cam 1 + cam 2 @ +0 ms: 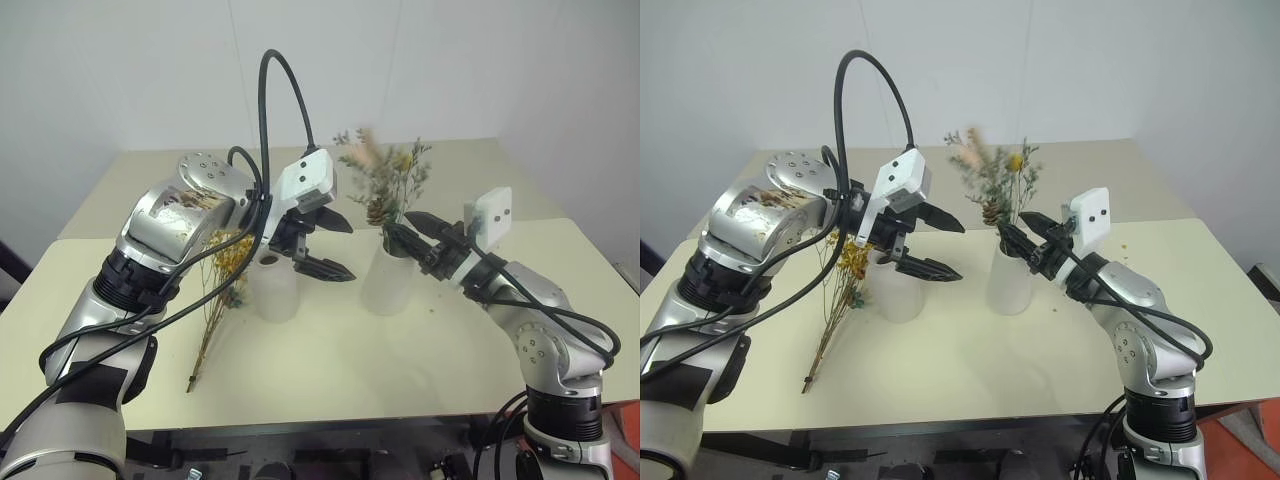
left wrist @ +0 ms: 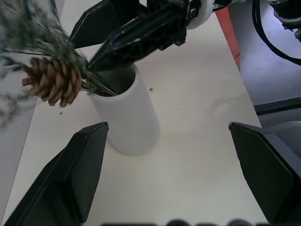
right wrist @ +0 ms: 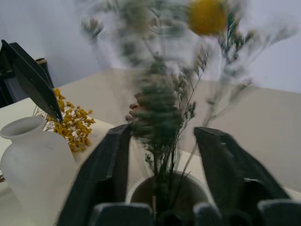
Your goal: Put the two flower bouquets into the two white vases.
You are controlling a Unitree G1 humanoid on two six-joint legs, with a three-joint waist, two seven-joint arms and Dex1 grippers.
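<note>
Your desk (image 1: 330, 380) is a pale cream top filling the middle of the head view, against a plain white wall.

On it, at centre, stands the cylinder vase (image 1: 388, 280), with the grey-green bouquet (image 1: 385, 180) already upright in its mouth. Left of centre is the bottle vase (image 1: 276, 288), and the yellow bouquet (image 1: 222, 290) lies flat just beside it.

Your right end effector (image 1: 408, 232) sits at the cylinder's rim with its fingers parted either side of the stems, apparently letting go; draw it straight back so it does not snag them.

Your left end effector (image 1: 325, 245) hangs wide open and empty above the bottle vase. I judge the yellow bunch comes next; grip low on its stems.
</note>
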